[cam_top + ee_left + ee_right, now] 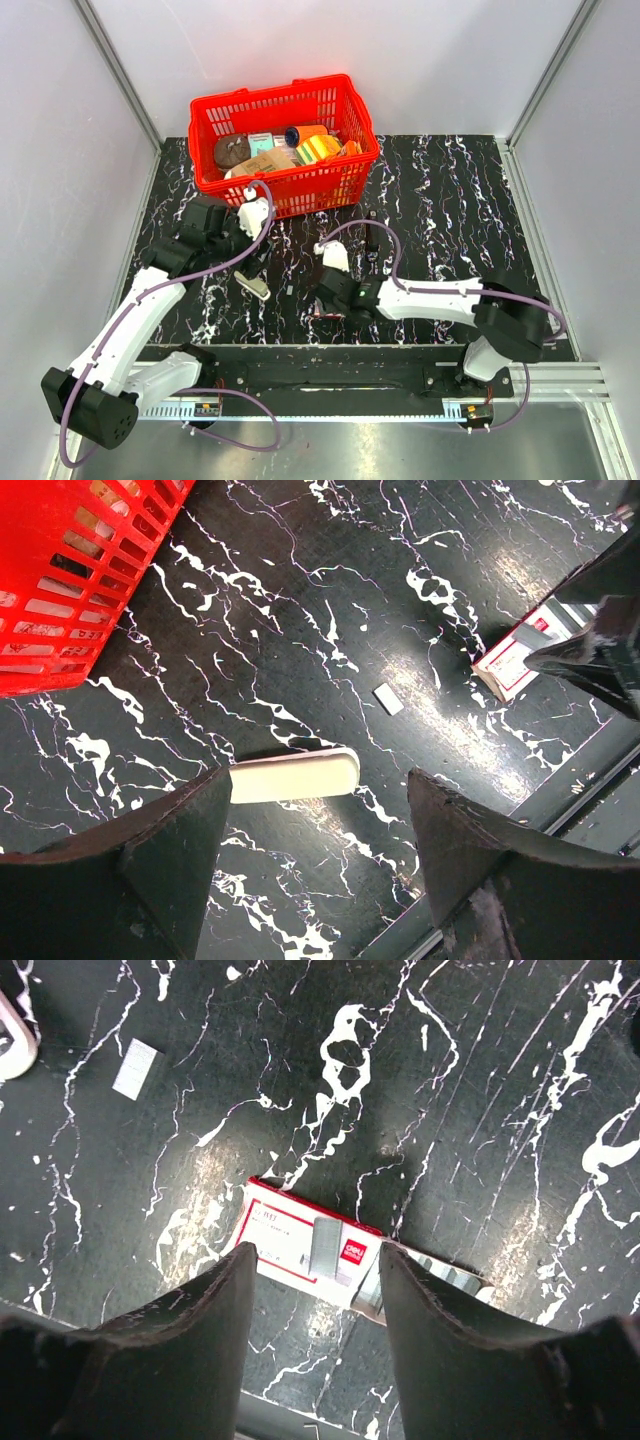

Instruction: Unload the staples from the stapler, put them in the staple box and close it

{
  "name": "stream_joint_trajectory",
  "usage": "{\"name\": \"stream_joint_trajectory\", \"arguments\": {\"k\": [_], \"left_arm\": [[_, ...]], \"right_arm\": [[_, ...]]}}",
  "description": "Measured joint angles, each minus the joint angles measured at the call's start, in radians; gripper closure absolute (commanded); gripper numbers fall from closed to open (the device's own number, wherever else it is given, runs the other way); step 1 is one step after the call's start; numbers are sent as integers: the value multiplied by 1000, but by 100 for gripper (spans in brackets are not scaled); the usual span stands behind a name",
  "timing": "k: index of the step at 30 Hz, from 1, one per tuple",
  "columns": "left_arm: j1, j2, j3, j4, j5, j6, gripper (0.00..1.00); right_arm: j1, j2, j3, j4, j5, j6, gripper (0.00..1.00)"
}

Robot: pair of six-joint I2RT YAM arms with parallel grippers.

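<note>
The stapler [295, 776] is a beige oblong lying flat on the black marbled table; it also shows in the top view as stapler [256, 287]. My left gripper [320, 780] hangs open high above the table, with nothing between the fingers. A short strip of staples [388, 698] lies loose to its right. My right gripper [315, 1260] is open over a red-and-white staple box [300, 1240]. A grey strip of staples [328, 1250] rests on the box between the fingers. The box's inner tray [430, 1272] sticks out on the right.
A red basket [285, 195] full of assorted items stands at the back, close to the left arm. The loose strip of staples [137, 1068] lies between stapler and box. The table's front edge and metal rail [330, 375] run just below the box.
</note>
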State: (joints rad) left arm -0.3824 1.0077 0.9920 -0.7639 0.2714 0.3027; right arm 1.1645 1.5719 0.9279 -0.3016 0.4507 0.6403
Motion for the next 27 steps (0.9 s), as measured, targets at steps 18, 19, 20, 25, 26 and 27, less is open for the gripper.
{"name": "stream_joint_trajectory", "arguments": {"k": [18, 19, 20, 25, 26, 27], "left_arm": [[1, 0, 0, -2, 0, 0, 24], [1, 0, 0, -2, 0, 0, 24], [1, 0, 0, -2, 0, 0, 24], [1, 0, -2, -1, 0, 0, 24], [1, 0, -2, -2, 0, 0, 24], [1, 0, -3, -2, 0, 0, 24]], "right_arm": [[0, 112, 67, -107, -10, -11, 58], [0, 112, 67, -108, -11, -11, 58], [0, 113, 67, -108, -13, -11, 58], [0, 133, 85, -112, -27, -11, 58], [0, 136, 88, -113, -28, -11, 59], [0, 142, 92, -113, -29, -11, 59]]}}
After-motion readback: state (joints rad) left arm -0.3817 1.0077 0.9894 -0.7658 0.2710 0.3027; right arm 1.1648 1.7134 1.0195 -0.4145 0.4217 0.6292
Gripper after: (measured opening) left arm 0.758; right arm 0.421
